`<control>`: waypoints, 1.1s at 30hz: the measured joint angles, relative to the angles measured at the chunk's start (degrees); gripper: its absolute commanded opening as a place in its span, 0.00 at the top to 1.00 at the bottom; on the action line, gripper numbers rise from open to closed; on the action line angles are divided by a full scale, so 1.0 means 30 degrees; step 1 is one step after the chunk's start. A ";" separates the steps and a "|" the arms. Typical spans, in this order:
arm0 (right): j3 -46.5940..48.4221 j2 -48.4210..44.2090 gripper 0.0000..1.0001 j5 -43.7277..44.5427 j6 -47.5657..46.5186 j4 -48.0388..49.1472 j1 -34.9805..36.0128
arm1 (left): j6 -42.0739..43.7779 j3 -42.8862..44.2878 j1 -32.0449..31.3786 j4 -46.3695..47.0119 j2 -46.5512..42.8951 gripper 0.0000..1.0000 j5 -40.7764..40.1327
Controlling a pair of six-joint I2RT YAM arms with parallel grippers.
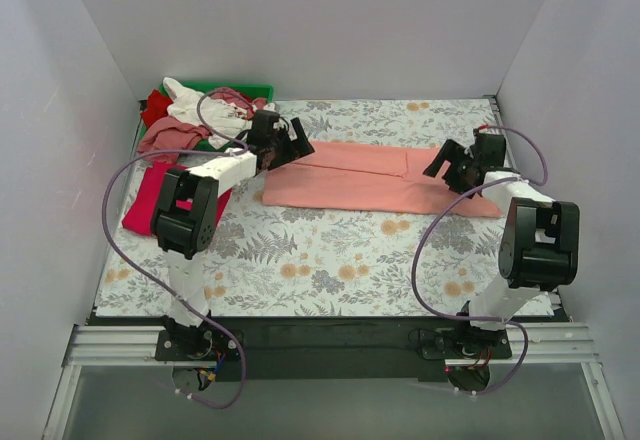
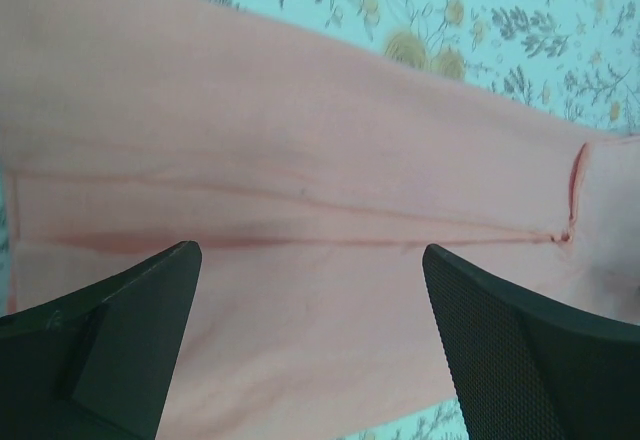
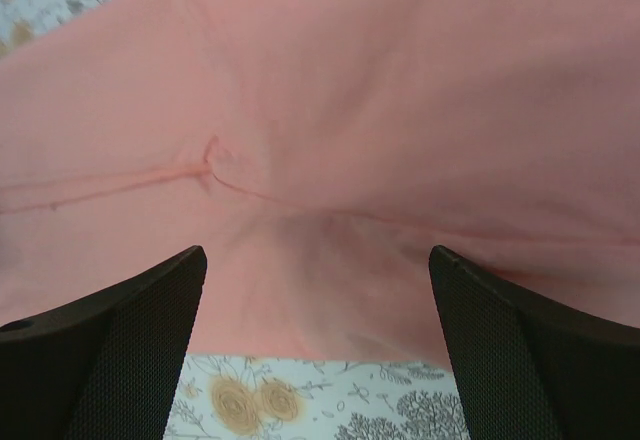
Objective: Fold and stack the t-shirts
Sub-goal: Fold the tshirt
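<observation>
A large salmon-pink t-shirt lies folded lengthwise into a long strip across the middle of the table. My left gripper is open and empty above its left end; the shirt fills that wrist view. My right gripper is open and empty above its right end, over the shirt's near edge. A magenta-red t-shirt lies flat at the left. White, dusty-rose and red tees are heaped at the back left.
A green plastic tray sits at the back left under the heap of tees. The table has a floral cloth. White walls enclose the back and both sides.
</observation>
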 measured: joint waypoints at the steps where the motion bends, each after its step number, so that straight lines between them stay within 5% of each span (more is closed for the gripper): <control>1: -0.0845 -0.0102 0.02 -0.0211 0.0291 0.0015 0.0000 | 0.0204 0.0838 -0.0007 -0.0066 0.0619 0.07 -0.0007; 5: -0.2565 -0.0007 0.02 -0.0466 0.1027 0.0124 0.0000 | 0.0619 0.2674 -0.0007 -0.0532 0.2761 0.07 0.0109; 11: -0.0386 0.2004 0.02 -0.0969 0.1137 0.0393 -0.0095 | 0.0743 0.2579 -0.0029 -0.0736 0.3111 0.07 0.0357; 18: 0.7446 0.8218 0.02 -0.2987 0.0226 0.0510 -0.0051 | -0.0131 -0.3716 -0.2543 -0.0510 -0.1508 0.07 -0.0350; 26: 2.1114 1.6582 0.02 -0.3381 -0.0976 -0.2761 0.2914 | -0.3636 -0.9049 -1.0768 -0.0401 -0.5996 0.06 0.0838; 33: 2.3074 1.8003 0.02 -0.3075 -0.0525 -0.2018 0.5836 | -0.4911 -0.8240 -1.1963 -0.0255 -0.5217 0.06 0.0415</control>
